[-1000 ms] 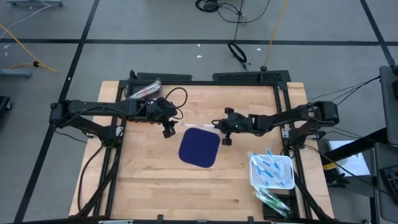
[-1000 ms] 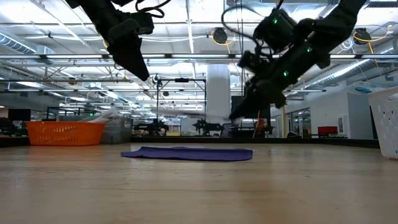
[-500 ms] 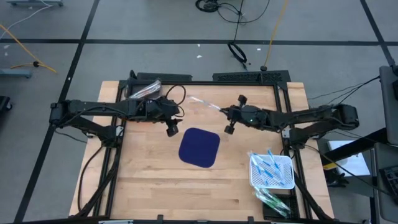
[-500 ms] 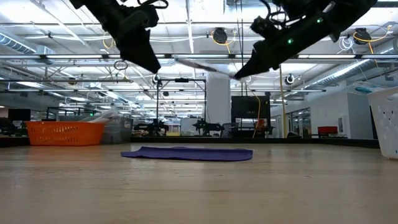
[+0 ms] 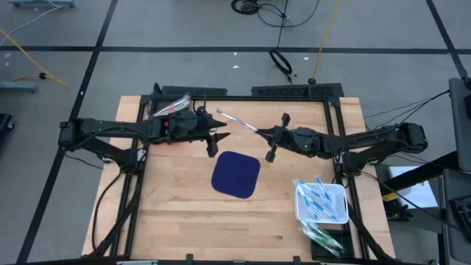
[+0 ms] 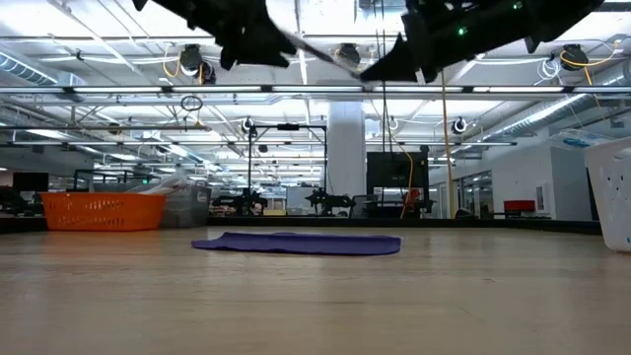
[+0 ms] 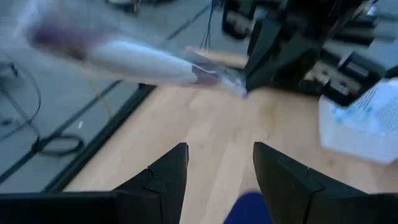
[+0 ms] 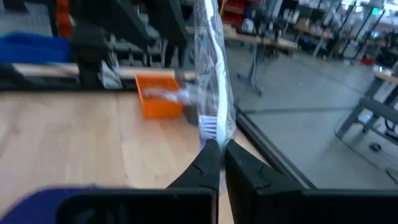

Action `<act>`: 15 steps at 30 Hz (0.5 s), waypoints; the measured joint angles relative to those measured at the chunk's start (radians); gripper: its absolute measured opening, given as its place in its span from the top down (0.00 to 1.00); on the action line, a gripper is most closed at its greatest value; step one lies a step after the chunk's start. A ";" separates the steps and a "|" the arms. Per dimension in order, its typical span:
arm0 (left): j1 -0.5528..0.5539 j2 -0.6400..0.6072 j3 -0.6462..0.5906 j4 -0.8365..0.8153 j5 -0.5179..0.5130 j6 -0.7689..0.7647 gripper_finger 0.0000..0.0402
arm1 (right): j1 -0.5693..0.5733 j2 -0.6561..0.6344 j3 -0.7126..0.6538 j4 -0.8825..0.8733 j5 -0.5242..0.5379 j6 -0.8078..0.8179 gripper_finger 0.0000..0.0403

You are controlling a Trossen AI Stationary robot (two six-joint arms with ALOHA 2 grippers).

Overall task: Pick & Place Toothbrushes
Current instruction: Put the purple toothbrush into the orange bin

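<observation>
Dark blue mat (image 5: 236, 174), orange basket (image 6: 102, 210), white basket (image 5: 321, 203), pale wooden table (image 5: 184, 213)

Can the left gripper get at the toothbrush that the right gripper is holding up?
Probably yes. The right gripper is shut on the wrapped toothbrush, whose free end points toward the open left gripper. Nothing shows between them above the table.

You have one toothbrush (image 5: 237, 121) up in the air, just above the frame's centre in the high view: a slim pale stick in a clear wrapper, tilted, its upper-left end free, bristle end pinched lower right. More toothbrushes (image 5: 318, 197), blue and white, lie jumbled in the white basket at lower right, with green ones (image 5: 321, 238) bagged just below it.
</observation>
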 joint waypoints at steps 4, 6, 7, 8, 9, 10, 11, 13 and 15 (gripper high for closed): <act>-0.025 0.000 0.000 0.108 0.010 0.038 0.55 | 0.023 0.000 0.000 0.069 0.000 -0.002 1.00; -0.037 0.000 0.000 0.164 0.050 0.064 0.55 | 0.033 0.000 0.000 0.082 -0.001 -0.003 1.00; -0.044 0.000 0.000 0.190 0.068 0.078 0.55 | 0.038 0.000 0.000 0.088 -0.001 -0.004 1.00; -0.050 0.000 0.000 0.216 0.079 0.091 0.55 | 0.043 0.000 0.000 0.093 0.000 -0.004 1.00; -0.056 0.000 0.000 0.241 0.082 0.101 0.55 | 0.049 0.000 0.000 0.097 0.000 -0.005 1.00; -0.061 0.000 0.000 0.262 0.081 0.108 0.55 | 0.055 0.000 0.000 0.101 0.000 -0.005 1.00; -0.063 0.000 0.000 0.280 0.081 0.113 0.55 | 0.061 0.000 0.000 0.103 -0.001 -0.006 1.00; -0.068 0.000 0.000 0.306 0.080 0.124 0.55 | 0.072 0.000 0.000 0.106 -0.001 -0.008 1.00; -0.067 0.000 0.000 0.317 0.080 0.126 0.55 | 0.081 0.000 0.000 0.106 -0.001 -0.008 0.99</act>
